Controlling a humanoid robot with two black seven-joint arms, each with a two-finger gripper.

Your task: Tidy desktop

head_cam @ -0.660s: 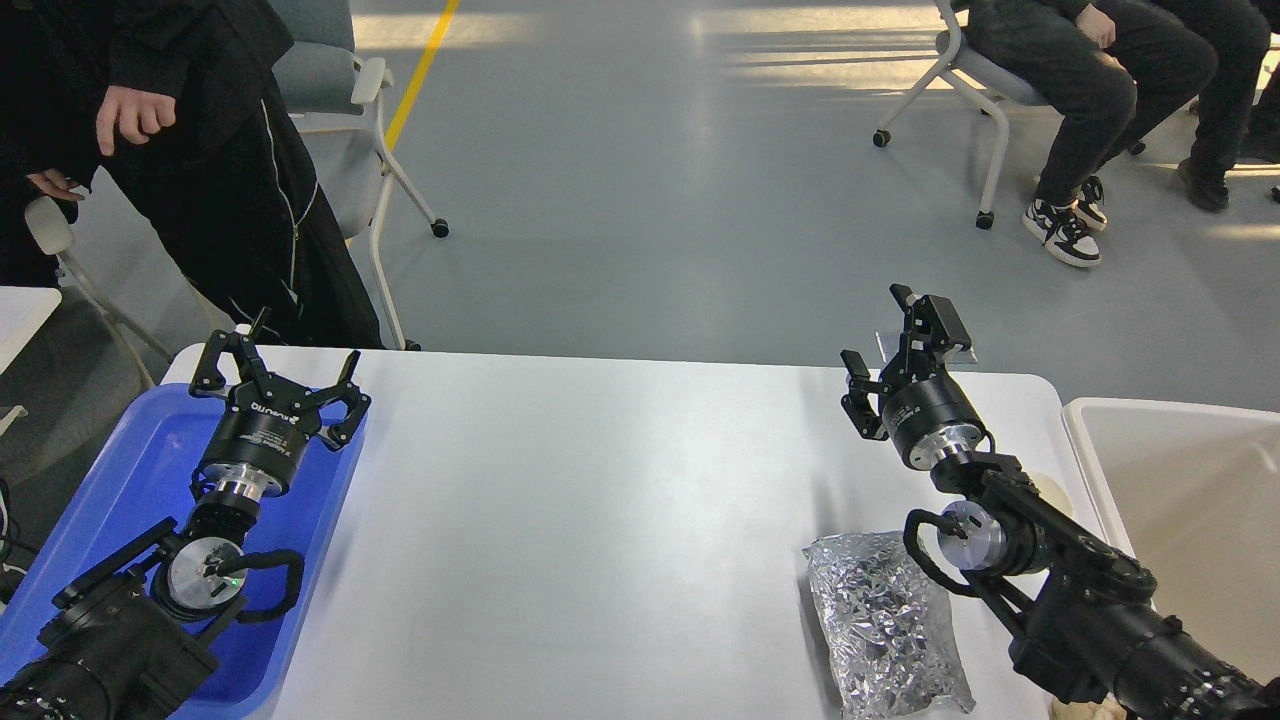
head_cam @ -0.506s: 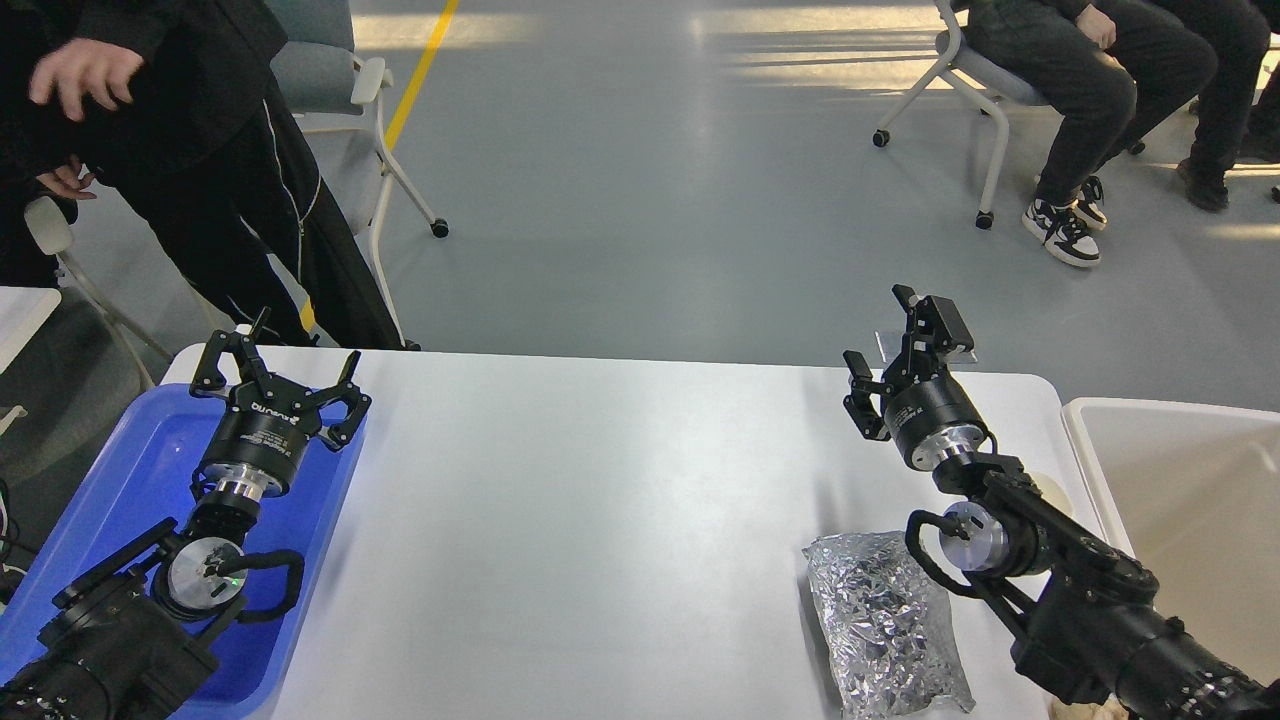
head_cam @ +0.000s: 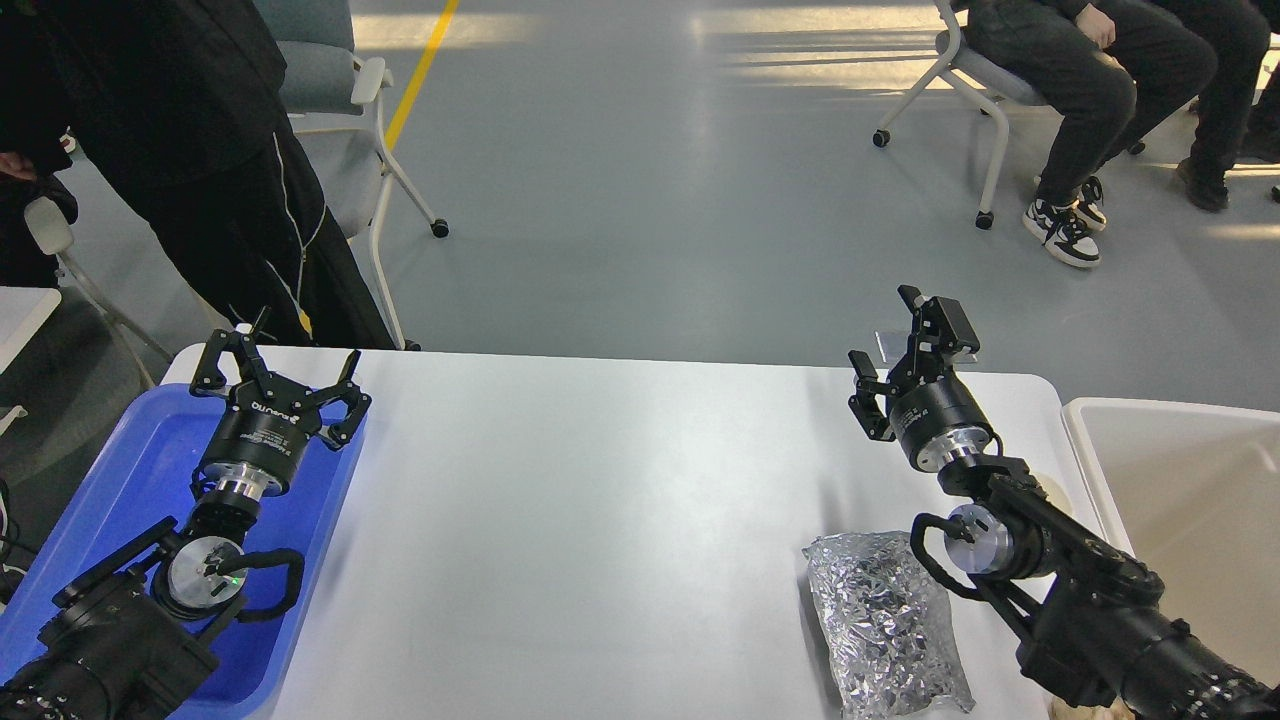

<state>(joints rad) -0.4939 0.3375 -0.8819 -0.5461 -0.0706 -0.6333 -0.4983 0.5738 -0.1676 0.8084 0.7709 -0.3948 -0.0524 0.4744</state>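
Observation:
The white desktop [head_cam: 600,500] fills the middle of the head view. A crumpled silver foil bag [head_cam: 885,625] lies on it at the front right, just left of my right forearm. My right gripper [head_cam: 890,335] is open and empty, held above the desktop's far right edge. My left gripper [head_cam: 280,365] is open and empty, held above the far end of the blue tray [head_cam: 130,470] at the desktop's left side. A small clear flat piece [head_cam: 925,345] shows behind the right gripper at the far edge.
A cream-white bin [head_cam: 1180,500] stands to the right of the desktop. A person in black [head_cam: 200,150] stands by a chair at the far left corner. Seated people [head_cam: 1090,70] are at the far right. A pale round thing [head_cam: 1050,490] peeks from behind my right arm.

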